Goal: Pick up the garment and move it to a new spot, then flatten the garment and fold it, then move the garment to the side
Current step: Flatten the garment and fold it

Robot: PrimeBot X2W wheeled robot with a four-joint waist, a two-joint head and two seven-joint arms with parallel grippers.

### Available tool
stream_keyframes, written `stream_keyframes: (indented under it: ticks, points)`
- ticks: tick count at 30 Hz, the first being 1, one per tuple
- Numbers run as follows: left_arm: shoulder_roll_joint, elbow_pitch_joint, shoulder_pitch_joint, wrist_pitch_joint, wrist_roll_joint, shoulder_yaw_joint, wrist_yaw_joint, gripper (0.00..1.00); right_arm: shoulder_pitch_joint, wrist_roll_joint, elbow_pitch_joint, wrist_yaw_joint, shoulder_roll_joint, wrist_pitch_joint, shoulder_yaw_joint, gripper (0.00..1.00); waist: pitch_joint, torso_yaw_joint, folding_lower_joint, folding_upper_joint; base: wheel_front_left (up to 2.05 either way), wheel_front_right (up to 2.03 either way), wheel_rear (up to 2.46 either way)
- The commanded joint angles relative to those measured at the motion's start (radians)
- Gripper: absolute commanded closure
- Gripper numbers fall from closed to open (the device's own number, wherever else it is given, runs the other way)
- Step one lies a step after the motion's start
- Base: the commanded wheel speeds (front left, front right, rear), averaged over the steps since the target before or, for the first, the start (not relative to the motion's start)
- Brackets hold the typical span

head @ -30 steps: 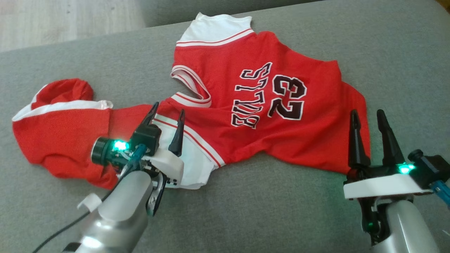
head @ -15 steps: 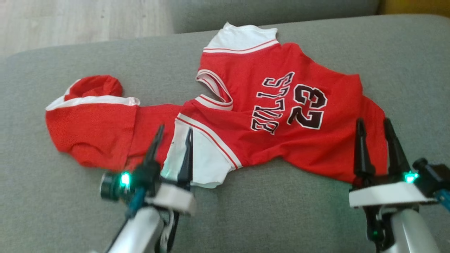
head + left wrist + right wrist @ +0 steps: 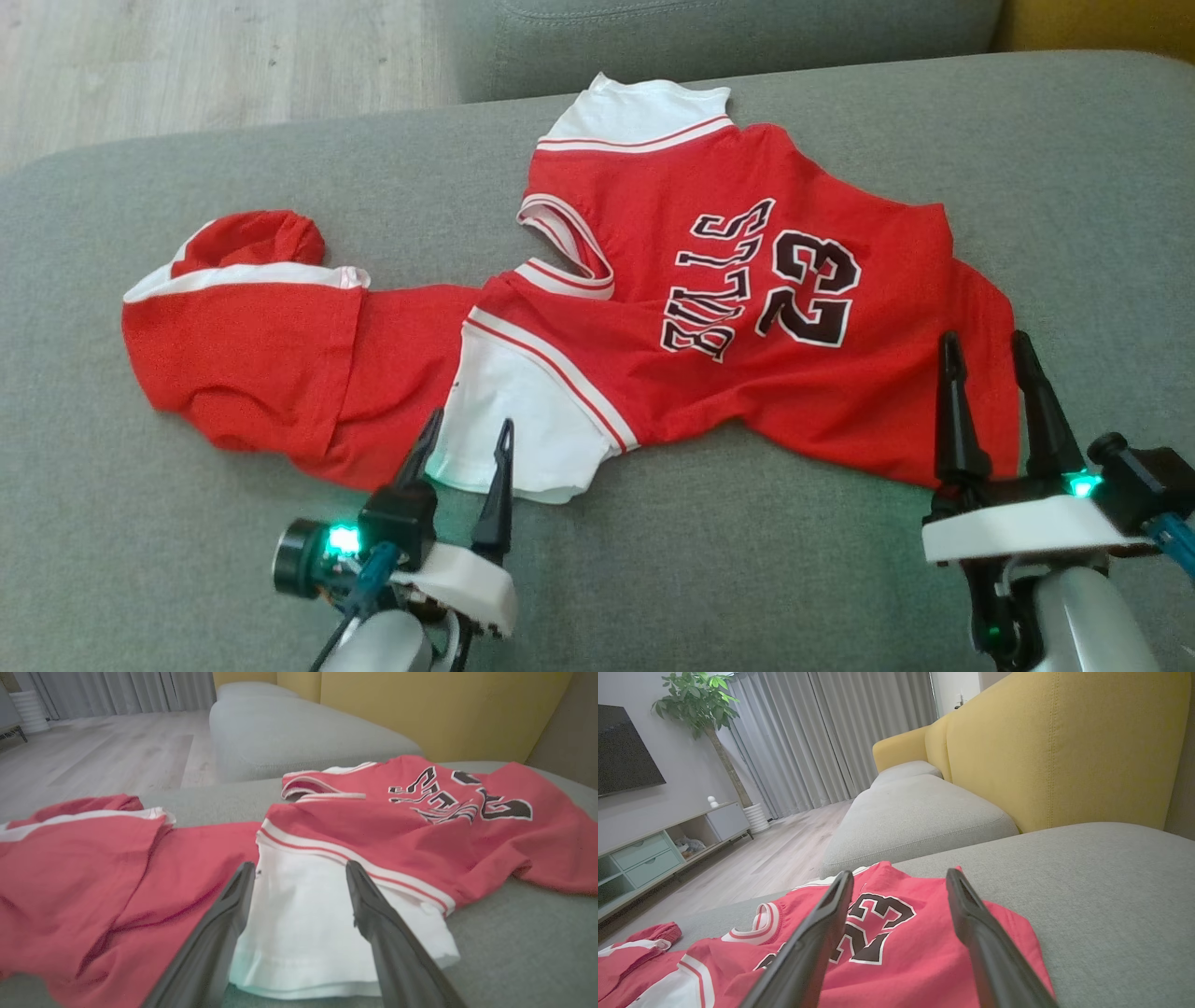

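We've got the garment (image 3: 709, 308), a red jersey w/ black lettering, lying crumpled on the grey sofa seat (image 3: 747, 579). Its body is toward our right and a bunched red part trails off to our left. The left gripper (image 3: 471, 418) hangs at the near edge of the white sleeve (image 3: 523, 420), fingers spread, nothing pinched. In the left wrist view the sleeve lies right ahead of the gap. The right gripper (image 3: 985, 336) is over the near right hem (image 3: 878, 448), also spread & empty. We can't tell if either tip touches cloth.

Risks as we judge them:
- If we pinch only the sleeve's top layer, the rest sags & twists on the lift.
- The two grab pts aren't matched (sleeve vs hem), so the jersey would prob. hang skewed, making flattening harder.
- If the tips dig in too deep, they snag the sofa fabric along w/ the cloth.
- The trailing left part may drag or fold under during the move.
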Motion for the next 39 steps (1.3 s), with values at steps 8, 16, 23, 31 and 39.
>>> stream_keyframes:
  ticks: [8,16,23,31,39]
  points:
    - [0.000,0.064,-0.032,0.093,-0.028,0.003,-0.010,0.00,-0.024,0.002,-0.027,-0.001,-0.006,-0.011,0.032,0.00,0.006,-0.003,0.0001,0.0000,0.00,0.00,0.00]
    - [0.006,0.127,-0.057,0.129,-0.034,0.010,0.009,0.00,-0.030,0.000,-0.025,-0.001,-0.006,-0.011,0.039,0.00,0.016,-0.020,0.0001,0.0000,0.00,0.00,0.00]
    - [-0.003,0.159,-0.070,0.162,-0.040,-0.015,-0.014,0.00,-0.035,0.000,-0.024,-0.001,-0.006,-0.011,0.038,0.00,0.024,-0.035,0.0001,0.0000,0.00,0.00,0.00]
    - [0.000,0.155,-0.088,0.150,-0.038,-0.027,-0.026,1.00,-0.036,-0.009,-0.005,-0.001,-0.006,-0.011,-0.002,0.00,0.024,-0.048,0.0001,0.0000,0.00,0.00,0.00]
    - [0.001,0.034,-0.111,-0.015,-0.024,0.001,-0.032,1.00,-0.026,-0.032,0.133,-0.001,-0.006,0.005,-0.069,0.00,-0.002,-0.051,0.0001,0.0000,0.00,0.00,0.00]
